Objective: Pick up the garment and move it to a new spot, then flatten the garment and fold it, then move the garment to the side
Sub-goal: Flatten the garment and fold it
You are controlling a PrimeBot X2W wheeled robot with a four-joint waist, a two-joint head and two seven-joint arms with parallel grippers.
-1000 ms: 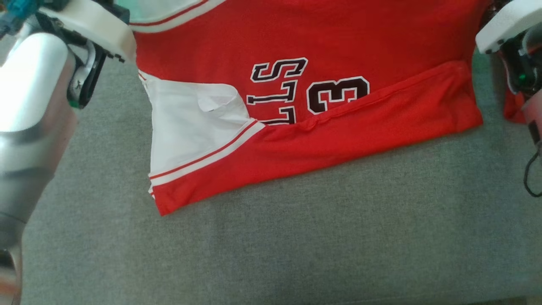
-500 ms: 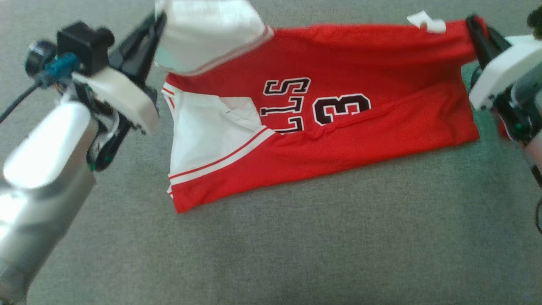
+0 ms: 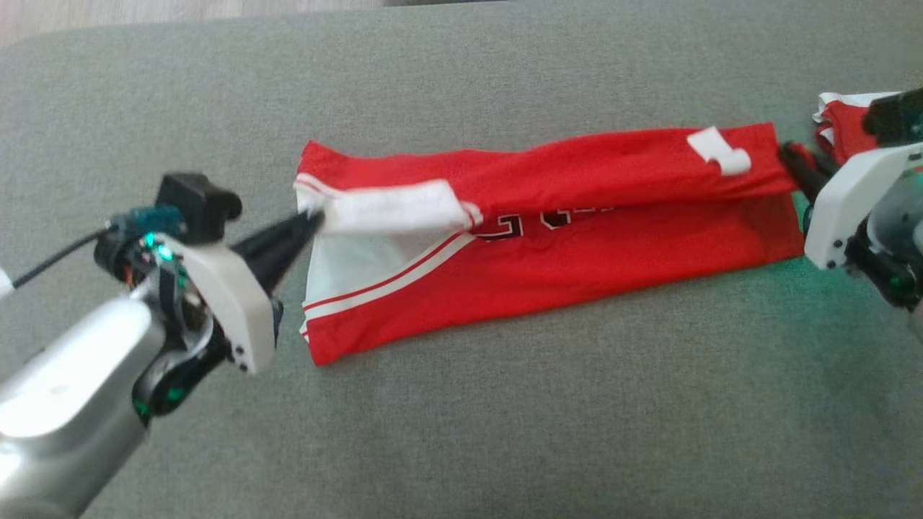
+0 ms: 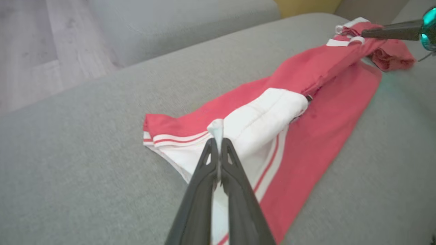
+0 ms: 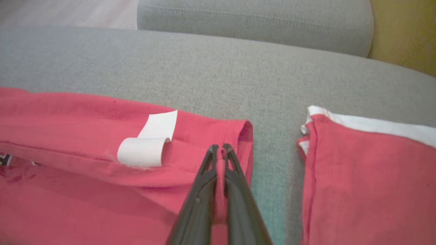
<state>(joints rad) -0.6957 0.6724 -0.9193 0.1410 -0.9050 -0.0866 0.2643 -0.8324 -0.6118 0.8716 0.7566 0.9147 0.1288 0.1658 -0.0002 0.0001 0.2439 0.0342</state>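
The red garment (image 3: 577,245) with white trim lies in a long band across the grey cushion (image 3: 505,432). Its far half is doubled over toward me and hides most of the black lettering. My left gripper (image 3: 314,216) is shut on the white panel at the garment's left end; the left wrist view has white cloth pinched at the gripper tips (image 4: 218,146). My right gripper (image 3: 789,155) is shut on the red hem at the right end, with a fold of red cloth between its fingers (image 5: 219,151). A white label (image 5: 150,143) curls up just left of that grip.
A separate-looking piece of red cloth with white trim (image 3: 840,126) lies just right of the garment, with a strip of grey between them (image 5: 276,153). A grey back cushion (image 5: 255,20) runs behind. Wooden floor (image 4: 34,51) lies beyond the cushion's far edge.
Both grippers have brought the held far edge down and toward me, so the folded layer now covers most of the lettering. The head view has also shifted, showing more cushion behind.
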